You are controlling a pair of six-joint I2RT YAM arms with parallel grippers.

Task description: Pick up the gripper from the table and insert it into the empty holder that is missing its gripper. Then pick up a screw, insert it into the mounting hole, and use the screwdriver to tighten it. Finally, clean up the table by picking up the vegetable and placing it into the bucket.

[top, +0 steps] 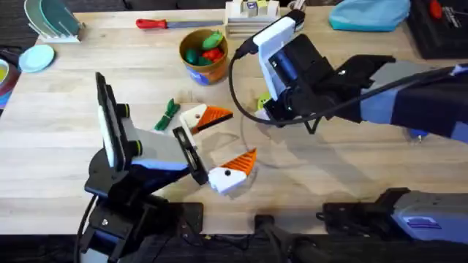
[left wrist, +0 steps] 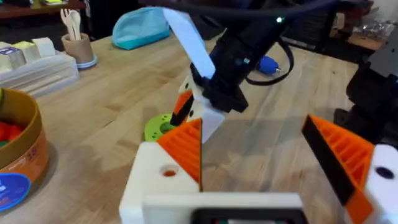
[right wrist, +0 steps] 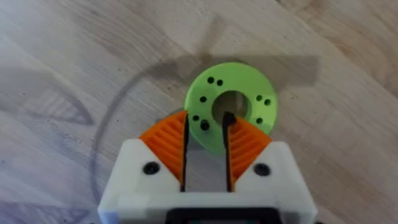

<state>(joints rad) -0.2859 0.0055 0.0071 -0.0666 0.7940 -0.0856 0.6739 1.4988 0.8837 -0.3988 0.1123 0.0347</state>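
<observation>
Right gripper [right wrist: 206,121]: orange fingers [right wrist: 166,142] nearly together, with a narrow slot between them. It points straight down, tips over the near rim of a green disc [right wrist: 249,78]. A small dark bit [right wrist: 227,118] sits at one tip, over the disc's centre hole. Can't make out what it is or whether it's pinched. In the overhead view the right arm covers most of the disc.

Left gripper [top: 228,140]: jaws wide apart, nothing between them, both white blocks carrying orange fingers. It lies low over the middle of the tabletop, aimed toward the disc.

Vegetable [top: 168,113]: flat on the tabletop, left of centre, just beside the left gripper's far finger. Touching or not, can't tell.

Bucket [top: 205,55]: upright near the far edge, around the middle, with red and green toy food inside. It stands well apart from both grippers.

Screwdriver [left wrist: 267,64]: only the blue handle pokes out behind the right arm in the left wrist view; the rest is hidden.

Red-handled tool [top: 153,23]: along the far edge, left of the bucket.

Open room: bare wood at the left edge, and on the right between the right arm and the near edge. The far edge is crowded.
</observation>
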